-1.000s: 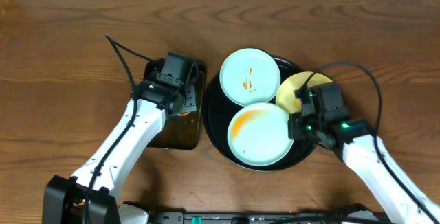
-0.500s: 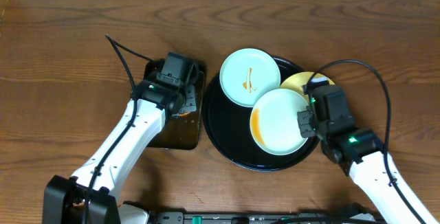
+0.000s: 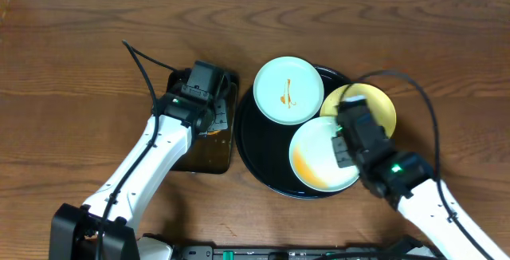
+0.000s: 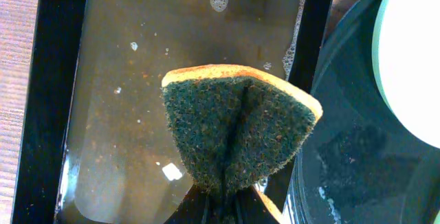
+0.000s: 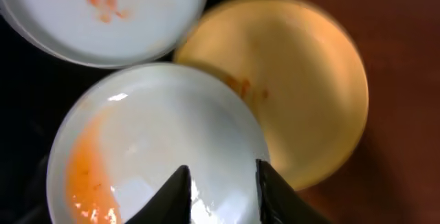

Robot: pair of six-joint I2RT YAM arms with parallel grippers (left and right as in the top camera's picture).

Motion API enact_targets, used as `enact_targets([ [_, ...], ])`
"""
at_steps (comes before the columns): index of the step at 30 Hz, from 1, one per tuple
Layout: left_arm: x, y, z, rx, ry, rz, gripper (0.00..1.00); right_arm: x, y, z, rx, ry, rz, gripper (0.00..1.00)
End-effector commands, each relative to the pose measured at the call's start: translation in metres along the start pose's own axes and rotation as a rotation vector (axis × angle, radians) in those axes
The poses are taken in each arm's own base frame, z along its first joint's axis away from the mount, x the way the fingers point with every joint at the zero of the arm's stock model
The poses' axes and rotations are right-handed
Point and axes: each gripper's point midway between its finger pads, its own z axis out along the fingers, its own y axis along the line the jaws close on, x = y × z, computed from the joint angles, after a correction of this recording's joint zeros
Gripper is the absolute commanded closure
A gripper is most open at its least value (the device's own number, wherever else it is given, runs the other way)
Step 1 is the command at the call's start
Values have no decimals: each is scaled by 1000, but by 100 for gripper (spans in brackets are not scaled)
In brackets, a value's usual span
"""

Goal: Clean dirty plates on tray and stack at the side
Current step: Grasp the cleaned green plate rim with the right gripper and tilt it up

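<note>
The round black tray (image 3: 253,150) holds a mint plate (image 3: 288,90) with a thin orange smear at the back. A second mint plate (image 3: 315,163) with a broad orange smear lies at the tray's front right. The pale yellow plate (image 3: 376,105) lies over the tray's right rim, partly under that second plate. My right gripper (image 3: 343,142) is opening above the broad-smeared plate (image 5: 158,135) at its right rim, fingers (image 5: 221,177) straddling the edge beside the yellow plate (image 5: 302,86). My left gripper (image 3: 209,121) is shut (image 4: 225,209) on a folded green-and-yellow sponge (image 4: 237,128).
A smaller rectangular dark tray (image 3: 199,158) holding soapy water (image 4: 124,114) stands left of the round tray, under the sponge. The round tray's rim (image 4: 357,155) and a mint plate's edge (image 4: 419,45) lie just right of it. Bare wooden table surrounds both trays.
My right gripper has dragged the broad-smeared mint plate to the right and turned it counterclockwise, so its smear went from upper left to lower left. The left arm has not moved.
</note>
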Motion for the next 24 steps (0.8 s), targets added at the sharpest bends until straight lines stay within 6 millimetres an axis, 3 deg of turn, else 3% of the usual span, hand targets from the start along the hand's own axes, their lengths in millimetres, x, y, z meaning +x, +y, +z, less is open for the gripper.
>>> enact_targets([
  [1, 3, 4, 5, -19, 11, 2, 92, 6, -6, 0, -110, 72, 209, 60],
  [4, 3, 4, 5, -19, 11, 2, 92, 21, -20, 4, -151, 158, 299, 53],
  [7, 3, 4, 5, -19, 10, 2, 92, 39, -22, 11, -248, 252, 333, 52],
  [11, 3, 4, 5, -19, 11, 2, 92, 57, -24, 21, -253, 342, 364, 53],
  [22, 3, 4, 5, -19, 11, 2, 92, 86, -20, 55, -236, 451, 409, 61],
  [24, 3, 4, 5, -19, 11, 2, 92, 90, -20, 57, -232, 470, 420, 68],
])
